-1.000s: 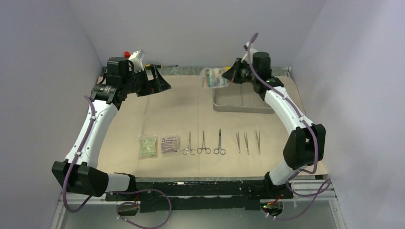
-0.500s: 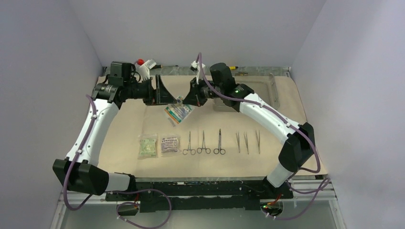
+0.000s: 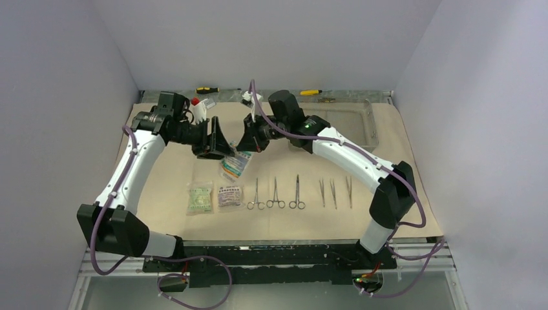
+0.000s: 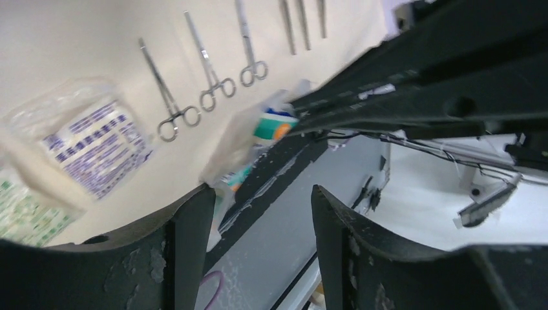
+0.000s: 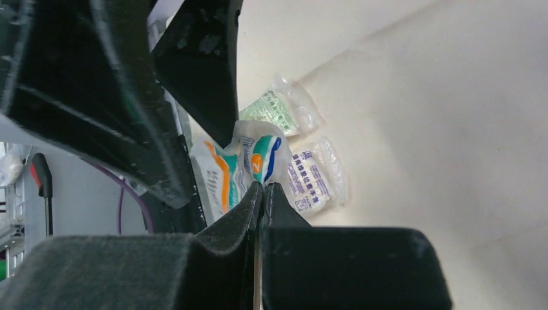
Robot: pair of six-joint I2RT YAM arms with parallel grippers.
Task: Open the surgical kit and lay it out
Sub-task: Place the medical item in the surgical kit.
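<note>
We take the wire-mesh tray (image 3: pixel 373 123) as our mark. It sits on the far right part of the beige wrap cloth (image 3: pixel 187 165), which is spread flat over the table. Both hands meet above the cloth, just left of the tray.

The right hand (image 5: pixel 262 188) has its fingers pressed together on the top edge of the teal-and-orange packet (image 5: pixel 253 160), which hangs below them. The left hand (image 4: pixel 258 200) faces it from farther left of the tray, with its fingers spread wide. The packet's free end lies beside one of those fingers, and we cannot tell whether they touch.

Nearer to us than the tray, a row lies flat on the cloth. The three tweezers (image 3: pixel 334 192) are closest below the tray, and the three clamps (image 3: pixel 276 194) are left of them. Farther left are the purple-printed packet (image 3: pixel 230 195) and then the green-printed packet (image 3: pixel 200 197). Beyond the tray's far edge and off the cloth lie two yellow-and-black screwdrivers (image 3: pixel 311 92).
</note>
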